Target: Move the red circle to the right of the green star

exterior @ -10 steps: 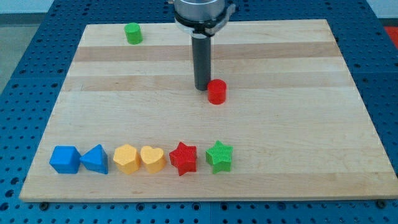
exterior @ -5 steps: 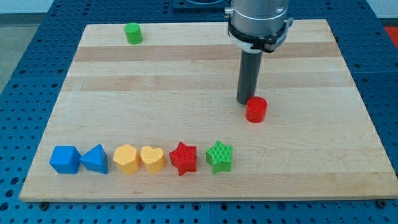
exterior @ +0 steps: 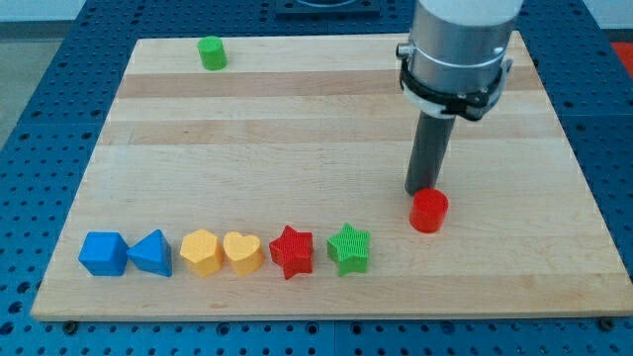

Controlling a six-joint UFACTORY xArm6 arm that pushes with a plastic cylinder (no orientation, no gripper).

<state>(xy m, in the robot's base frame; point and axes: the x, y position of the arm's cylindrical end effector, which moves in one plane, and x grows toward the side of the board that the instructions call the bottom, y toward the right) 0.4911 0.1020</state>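
The red circle [exterior: 429,211] is a short red cylinder on the wooden board, right of centre. My tip [exterior: 419,192] touches its upper left edge. The green star [exterior: 349,248] sits in the row near the view's bottom, down and to the left of the red circle, with a gap of about one block width between them.
A row along the view's bottom holds, from left, a blue cube [exterior: 103,253], a blue triangle [exterior: 151,253], a yellow hexagon [exterior: 202,251], a yellow heart [exterior: 242,252] and a red star [exterior: 292,250]. A green cylinder [exterior: 211,52] stands at the top left.
My tip has pushed the red circle to the right and down the board, from the middle toward the green star's right side. The other blocks have not moved.
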